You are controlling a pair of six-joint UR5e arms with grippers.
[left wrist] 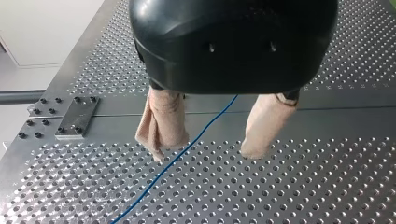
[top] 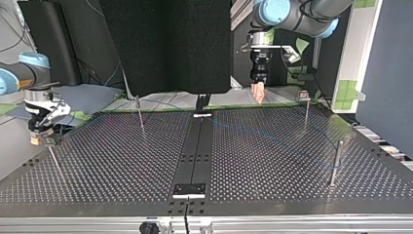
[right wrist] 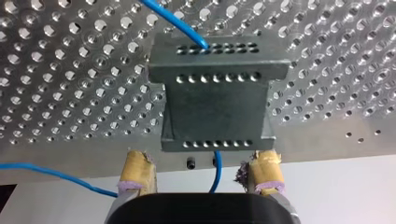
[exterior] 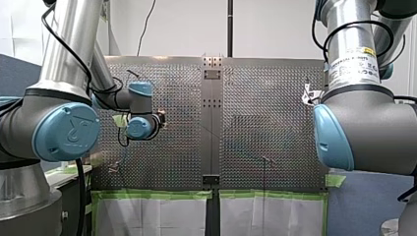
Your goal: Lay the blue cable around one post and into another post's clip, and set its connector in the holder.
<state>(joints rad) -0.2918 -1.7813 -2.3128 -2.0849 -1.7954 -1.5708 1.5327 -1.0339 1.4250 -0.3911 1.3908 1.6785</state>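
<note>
Two grippers in view, both spread wide, nothing clamped in either. For left gripper (left wrist: 205, 150): beige pads (left wrist: 161, 122) well apart, hanging just above perforated table (left wrist: 303, 186); blue cable (left wrist: 180, 154) flat on the plate, running under the gap between pads, closer to one pad than the other, no contact visible. In top view, left gripper at far edge of table, a bit right of centre seam (top: 197, 146), pointing down. For right gripper (right wrist: 201, 173): yellow pads (right wrist: 137, 170) open roughly as wide as grey block (right wrist: 215, 105) sitting just ahead on the table; tips touching block or not, cannot tell. Rows of small holes across far and near ends of block; cable coming in from beyond and meeting the far row, another bit of cable showing at near end between the pads, a further stretch trailing off beside the gripper past the table edge. In top view, right gripper low over left edge of table. Cable faint there: thin blue line over right half of table, from near centre seam toward near-right post (top: 336, 163); around it or only beside it, cannot tell. Also standing: far-left post (top: 140, 114), far-right post (top: 307, 109).
</note>
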